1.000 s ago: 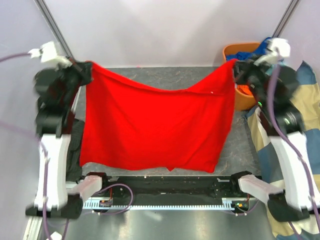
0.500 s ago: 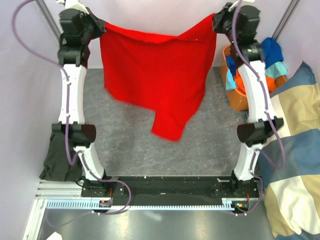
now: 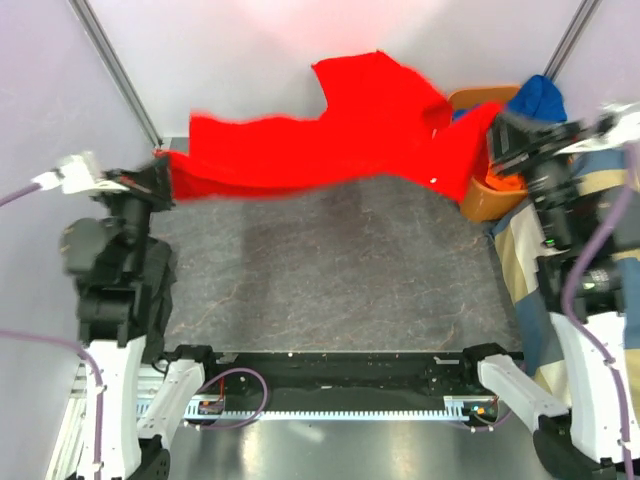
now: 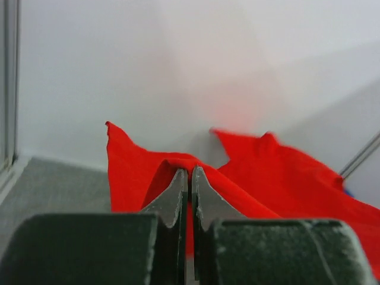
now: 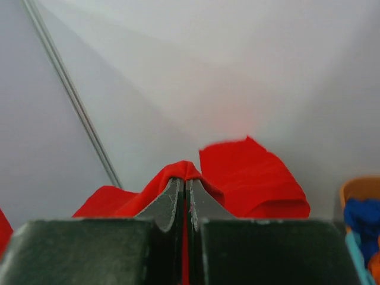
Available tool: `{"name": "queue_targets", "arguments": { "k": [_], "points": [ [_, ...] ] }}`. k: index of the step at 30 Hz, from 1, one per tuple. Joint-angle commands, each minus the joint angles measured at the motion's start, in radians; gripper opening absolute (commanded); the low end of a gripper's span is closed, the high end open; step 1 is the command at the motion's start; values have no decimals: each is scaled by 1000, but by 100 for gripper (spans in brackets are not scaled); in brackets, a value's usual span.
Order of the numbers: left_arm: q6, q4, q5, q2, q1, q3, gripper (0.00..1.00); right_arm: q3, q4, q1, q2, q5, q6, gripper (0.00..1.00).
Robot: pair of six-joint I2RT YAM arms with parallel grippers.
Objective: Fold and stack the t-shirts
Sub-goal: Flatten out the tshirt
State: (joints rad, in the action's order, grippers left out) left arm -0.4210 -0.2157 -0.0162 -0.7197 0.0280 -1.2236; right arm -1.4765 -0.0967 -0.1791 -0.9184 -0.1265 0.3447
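My left gripper [image 3: 158, 176] pinching one end of the red t-shirt [image 3: 340, 140], my right gripper [image 3: 496, 128] pinching the other, shirt up over the tabletop's [image 3: 340, 280] far edge

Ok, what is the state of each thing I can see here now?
red t-shirt: unfolded, in the air, stretched between both grippers.
left gripper: shut on the red t-shirt.
right gripper: shut on the red t-shirt.
orange basket: upright, with other clothes inside.

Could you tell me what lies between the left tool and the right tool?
The solid red fabric t-shirt stretches there, pinched by the left tool and right tool, as the top external view shows.
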Motion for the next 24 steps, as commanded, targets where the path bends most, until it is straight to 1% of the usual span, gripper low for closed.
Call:
{"name": "queue_targets", "arguments": {
  "k": [1,2,3,4,7,9,10,13,20,23,24],
  "points": [
    [-68,-25,-37,-54,-3,296,2,387,-31,0,-14,-82,65,0],
    [-87,-13,-45,-57,-3,338,2,454,-14,-3,-7,-102,86,0],
    [-94,19,-54,-61,-3,386,2,581,4,-14,-4,-104,100,0],
    [-116,51,-79,-70,-3,465,2,640,47,-20,-2,-102,109,0],
    [-152,111,-122,-135,-3,591,2,804,75,-51,-14,-81,116,0],
    [-189,124,-123,-194,-3,619,2,861,69,-66,-17,-82,129,0],
    [-206,125,-114,-211,-2,627,2,872,57,-72,-10,-90,137,0],
    [-220,105,-160,-239,0,630,2,887,20,-105,27,-64,137,0],
    [-202,42,-177,-193,0,586,2,860,-78,-115,76,-64,114,0],
    [-182,13,-153,-166,0,540,2,796,-126,-114,105,-59,112,0],
    [-174,-7,-112,-161,0,494,2,738,-165,-114,110,-56,106,0]
  ]
}}
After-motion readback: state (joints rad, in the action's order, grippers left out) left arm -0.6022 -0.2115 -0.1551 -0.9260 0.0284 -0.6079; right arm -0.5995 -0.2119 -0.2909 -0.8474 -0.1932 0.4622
